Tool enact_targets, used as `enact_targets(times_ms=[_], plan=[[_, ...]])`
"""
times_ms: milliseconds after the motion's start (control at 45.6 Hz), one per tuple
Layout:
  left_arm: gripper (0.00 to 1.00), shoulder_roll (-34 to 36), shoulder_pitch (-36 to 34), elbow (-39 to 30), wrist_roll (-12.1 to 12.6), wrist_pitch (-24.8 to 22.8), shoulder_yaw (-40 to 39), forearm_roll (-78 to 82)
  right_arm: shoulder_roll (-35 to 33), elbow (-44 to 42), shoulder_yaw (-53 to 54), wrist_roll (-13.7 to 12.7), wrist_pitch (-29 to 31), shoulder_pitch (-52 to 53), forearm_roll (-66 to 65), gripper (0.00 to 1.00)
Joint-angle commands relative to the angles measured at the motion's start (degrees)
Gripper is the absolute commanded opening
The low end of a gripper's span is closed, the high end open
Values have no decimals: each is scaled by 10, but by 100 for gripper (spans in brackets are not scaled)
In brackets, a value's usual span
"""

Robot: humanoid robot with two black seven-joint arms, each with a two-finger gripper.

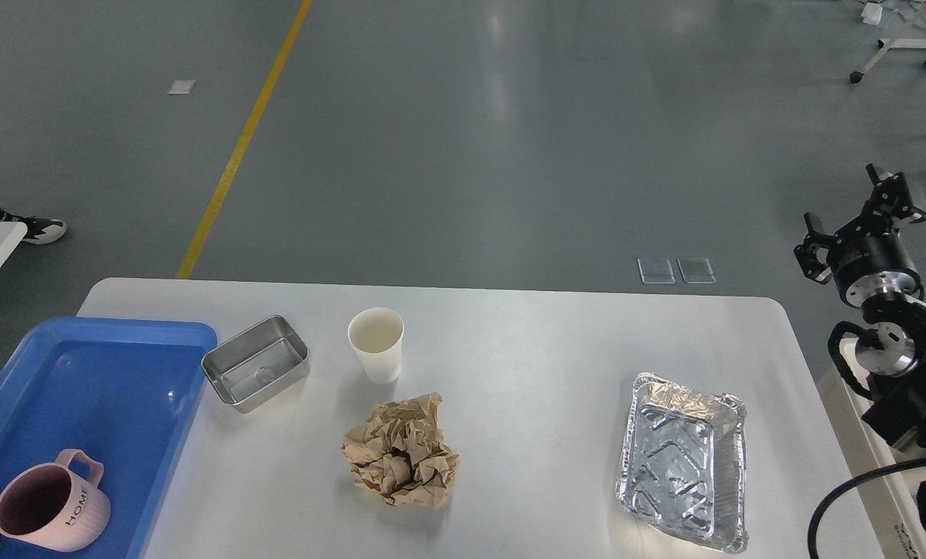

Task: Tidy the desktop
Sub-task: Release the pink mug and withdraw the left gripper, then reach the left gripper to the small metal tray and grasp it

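Our large white rounded-corner desktop point(509, 349) fills the lower view, smooth and bright. Around its crumpled brown paper ball point(400, 453), bare surface stretches right to a foil tray point(684, 460). Our right gripper point(858, 213) hangs beyond the desktop's right edge, fingers spread, holding nothing.

Tray point(121, 365): on the desk's point(525, 349) left edge.
Mug point(47, 512): in the tray, near corner.
Tin point(255, 373): just right of the tray.
Cup point(376, 345): right of the tin.
Paper wad point(400, 451): before the cup.
Foil pan point(681, 460): far right.
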Motion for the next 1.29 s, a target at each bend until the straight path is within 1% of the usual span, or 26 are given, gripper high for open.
enact_targets(times_ms=[0, 131, 241, 351, 438, 570, 657, 723, 789, 898, 1139, 1271], plan=[[97, -85, -17, 16, 68, 2, -18, -4, 2, 1, -1, 0, -1, 1, 0, 100], [97, -234, -25, 101, 139, 2, -37, -6, 3, 1, -2, 0, -1, 2, 0, 100], [97, -337, -27, 172, 179, 2, -47, -8, 3, 1, -2, 0, 0, 3, 0, 100], [97, -417, -27, 216, 206, 2, -49, -8, 1, 1, -2, 0, 0, 3, 0, 100], [97, -463, -29, 237, 225, 8, -49, -9, 1, 0, -2, 0, 0, 0, 0, 100], [97, -512, -26, 253, 246, 12, -56, -22, 2, 0, -2, 0, -1, 0, 0, 100], [97, -533, -22, 268, 265, 14, -59, -51, 3, 1, -2, 0, -1, 0, 0, 100], [97, -551, -21, 287, 272, 23, -58, -72, 3, 1, -2, 0, -1, 0, 0, 100], [97, -573, -21, 304, 273, 33, -57, -84, 3, 0, -2, 0, -1, 0, 0, 100], [97, -595, -21, 323, 282, 38, -54, -86, 3, 1, -2, 0, -1, 0, 0, 100], [97, -653, -20, 371, 287, 53, -53, -84, 3, 1, -2, 0, -1, 0, 0, 100], [97, -671, -17, 379, 286, 65, -50, -83, 3, 0, -3, 0, -1, -1, 0, 100]])
